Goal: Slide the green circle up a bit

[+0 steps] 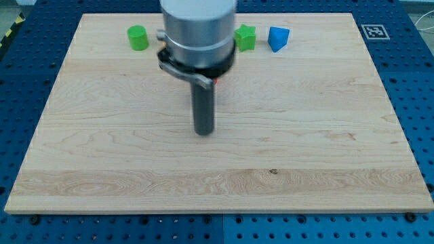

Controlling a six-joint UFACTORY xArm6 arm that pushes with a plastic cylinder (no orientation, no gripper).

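My tip rests on the counter near its middle, a plain rod with nothing to open or close, holding nothing and touching no block. The rod rises straight into my grey housing, which fills the view's top centre and hides part of the far edge. A small red bit shows just under the housing on the view's right; shape cannot be made out.

Green circle: a short cylinder, upright, near the view's top edge, up and to the view's left of my tip, well apart from it.

Green block, angular, maybe star-like: at the view's top, just right of the housing. Blue block, wedge-like: just beside it, further right, the two apart.

Marker tag at the counter's top right corner.
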